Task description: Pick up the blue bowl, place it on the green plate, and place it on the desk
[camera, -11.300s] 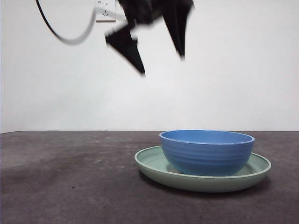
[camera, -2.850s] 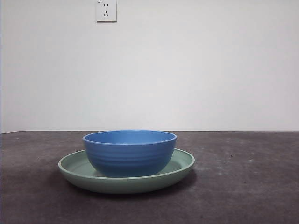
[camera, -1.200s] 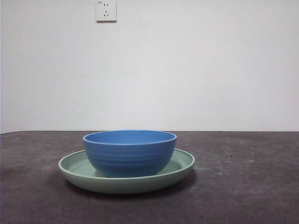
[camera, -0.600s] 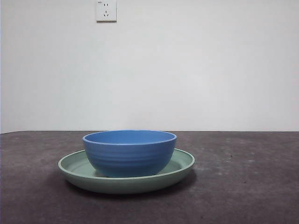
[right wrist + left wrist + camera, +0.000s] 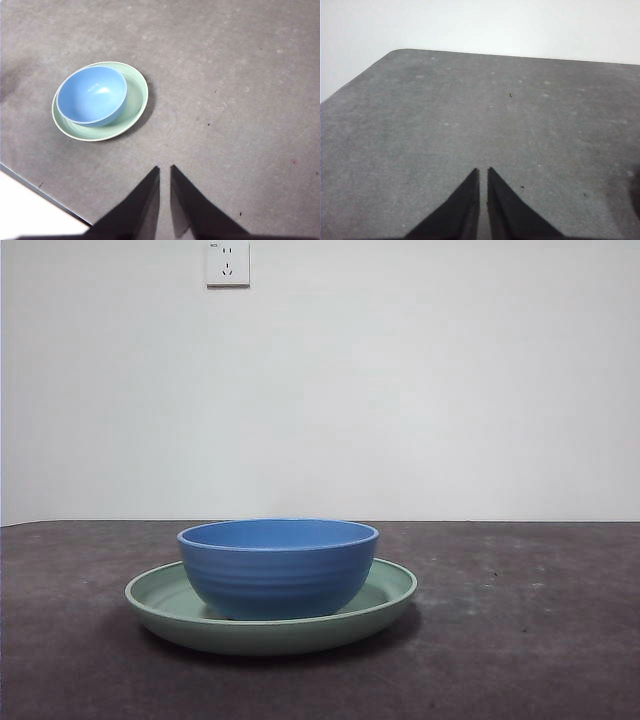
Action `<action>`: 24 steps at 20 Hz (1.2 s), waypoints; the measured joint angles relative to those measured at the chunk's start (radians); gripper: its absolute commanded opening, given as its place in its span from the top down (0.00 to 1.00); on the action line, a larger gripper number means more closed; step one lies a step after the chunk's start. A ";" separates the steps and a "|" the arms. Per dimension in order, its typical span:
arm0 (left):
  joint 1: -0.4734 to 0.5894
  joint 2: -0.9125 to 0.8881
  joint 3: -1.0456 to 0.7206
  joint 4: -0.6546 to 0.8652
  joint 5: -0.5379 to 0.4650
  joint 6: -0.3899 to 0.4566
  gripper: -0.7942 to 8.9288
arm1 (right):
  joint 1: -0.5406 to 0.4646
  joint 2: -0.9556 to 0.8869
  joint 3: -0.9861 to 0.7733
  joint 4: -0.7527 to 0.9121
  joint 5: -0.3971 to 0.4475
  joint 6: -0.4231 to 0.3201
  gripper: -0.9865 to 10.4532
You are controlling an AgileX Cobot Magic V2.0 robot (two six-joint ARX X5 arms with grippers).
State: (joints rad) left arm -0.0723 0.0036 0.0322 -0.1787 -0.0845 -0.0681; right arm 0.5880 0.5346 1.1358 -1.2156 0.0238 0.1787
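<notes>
My blue bowl (image 5: 278,566) sits in the green plate (image 5: 392,586) on the desk (image 5: 520,620) near its front edge, both my left gripper (image 5: 483,172) and right gripper (image 5: 165,171) clenched empty well apart; a careless regrasp could drag the plate.

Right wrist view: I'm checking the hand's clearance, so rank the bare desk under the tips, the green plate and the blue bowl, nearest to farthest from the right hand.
1. The desk: bare surface right by the right hand.
2. The green plate: its near rim faces the hand.
3. The blue bowl: sits on the plate, toward its far side.
</notes>
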 measured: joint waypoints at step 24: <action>0.000 0.000 0.000 0.000 0.000 0.000 0.89 | -0.556 -0.433 -0.685 0.842 0.111 -0.142 0.89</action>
State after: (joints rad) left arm -0.0723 0.0036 0.0322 -0.1787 -0.0845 -0.0681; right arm 0.0322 0.1017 0.4511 -0.3733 0.1352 0.0372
